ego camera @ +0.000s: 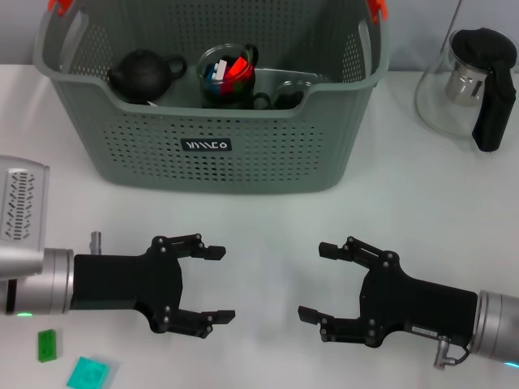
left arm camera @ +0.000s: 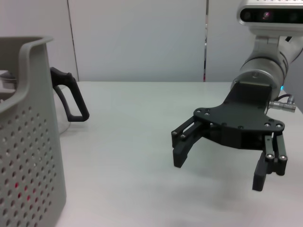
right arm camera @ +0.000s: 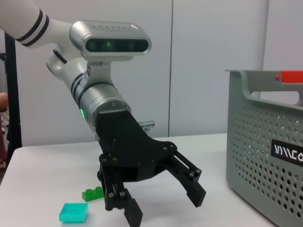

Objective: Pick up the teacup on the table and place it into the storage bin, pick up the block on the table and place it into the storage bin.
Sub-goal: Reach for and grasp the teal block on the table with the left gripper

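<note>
- Plain white table [ego camera: 268, 219] with a smooth matte top, pale walls behind it in the wrist views.
- The storage bin [ego camera: 211, 154] sits at the far side of the table, roughly centred. It's a big grey-green plastic basket, walls punched with rows of little round holes, rounded corners, a small black label [ego camera: 206, 145] with white letters on the front and orange handle ends [ego camera: 58, 6] at the top.
- Inside the bin: a dark, round matte teapot [ego camera: 144, 74] toward the left, and next to it a glass teacup [ego camera: 227, 77] with red, blue and white bits in it. More glassware [ego camera: 285, 93] to its right; can't make out what exactly.
- A green block [ego camera: 47, 344], studded brick shape, lies on the table near the front left edge, with a flat teal square piece [ego camera: 87, 374] just beside it.
- Glass pitcher [ego camera: 474, 85] with a black handle and lid stands right of the bin, on the table.
- Left gripper [ego camera: 217, 284] hovers low over the front of the table, black fingers spread apart, holding nothing.
- Right gripper [ego camera: 318, 282] faces it from the other side, also spread wide and empty. The two are near each other but apart.
</note>
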Motion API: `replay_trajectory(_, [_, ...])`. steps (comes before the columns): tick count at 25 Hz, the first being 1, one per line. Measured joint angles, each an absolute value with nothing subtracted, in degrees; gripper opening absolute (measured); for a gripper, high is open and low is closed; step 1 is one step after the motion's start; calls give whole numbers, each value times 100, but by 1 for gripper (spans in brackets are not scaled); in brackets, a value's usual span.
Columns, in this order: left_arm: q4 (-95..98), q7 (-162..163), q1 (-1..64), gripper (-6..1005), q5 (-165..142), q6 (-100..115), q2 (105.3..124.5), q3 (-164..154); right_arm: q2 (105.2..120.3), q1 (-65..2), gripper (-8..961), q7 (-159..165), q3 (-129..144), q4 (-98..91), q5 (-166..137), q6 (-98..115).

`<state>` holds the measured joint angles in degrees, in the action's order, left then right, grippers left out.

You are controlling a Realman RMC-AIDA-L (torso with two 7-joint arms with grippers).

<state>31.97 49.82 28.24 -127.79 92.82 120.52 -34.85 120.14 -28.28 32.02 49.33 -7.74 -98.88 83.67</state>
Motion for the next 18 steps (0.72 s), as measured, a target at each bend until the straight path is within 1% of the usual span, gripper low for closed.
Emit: replay_trajectory(18, [3208,4992,2839,871,-12779,9336,12041,-3460,12024,-2921,946,3199,4916,-774,-9877,8200])
